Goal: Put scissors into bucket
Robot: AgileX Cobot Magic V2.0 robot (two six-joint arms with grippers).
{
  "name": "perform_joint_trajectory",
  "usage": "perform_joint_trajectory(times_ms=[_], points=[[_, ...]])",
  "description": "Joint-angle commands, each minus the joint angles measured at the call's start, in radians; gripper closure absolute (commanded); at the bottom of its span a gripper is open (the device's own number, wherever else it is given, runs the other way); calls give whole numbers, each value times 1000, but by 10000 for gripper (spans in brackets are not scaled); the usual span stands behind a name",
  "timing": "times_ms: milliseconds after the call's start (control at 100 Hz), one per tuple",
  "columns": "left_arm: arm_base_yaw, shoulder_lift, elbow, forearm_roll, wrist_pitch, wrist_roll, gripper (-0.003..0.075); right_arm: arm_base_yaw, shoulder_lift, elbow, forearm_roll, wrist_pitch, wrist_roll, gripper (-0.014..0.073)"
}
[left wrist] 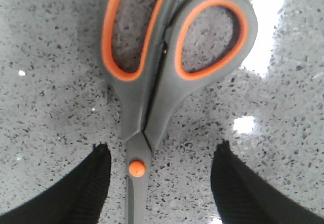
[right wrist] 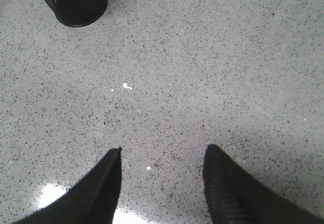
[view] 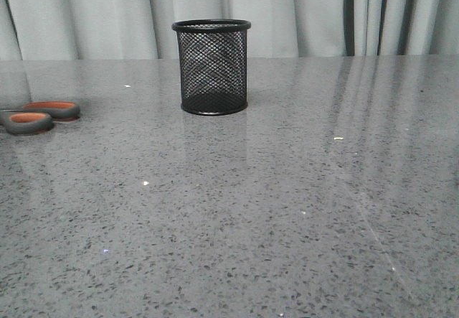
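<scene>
Your left fingers are spread wide, one on each side of the scissors, which lie flat on the counter; the orange pivot dot sits between the tips, nearer one of them, untouched. Your right fingers are also spread, over bare counter, with the black mesh bucket standing upright well beyond them.
</scene>
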State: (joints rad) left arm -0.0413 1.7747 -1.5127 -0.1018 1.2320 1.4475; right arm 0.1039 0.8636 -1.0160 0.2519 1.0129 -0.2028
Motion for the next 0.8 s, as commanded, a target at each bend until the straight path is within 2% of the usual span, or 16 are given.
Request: perform_joint_trajectory(times_ms=[0,110,790], points=[[14,-38,-32,-69,6,50,312,2,2,-33,4,-47,-17,262],[12,-37,-32,-89,-9,97,312,2,2,-33,4,-47,-17,262],[12,35,-32,-105,-16,113,312,2,2,-33,4,-47,-17,262]])
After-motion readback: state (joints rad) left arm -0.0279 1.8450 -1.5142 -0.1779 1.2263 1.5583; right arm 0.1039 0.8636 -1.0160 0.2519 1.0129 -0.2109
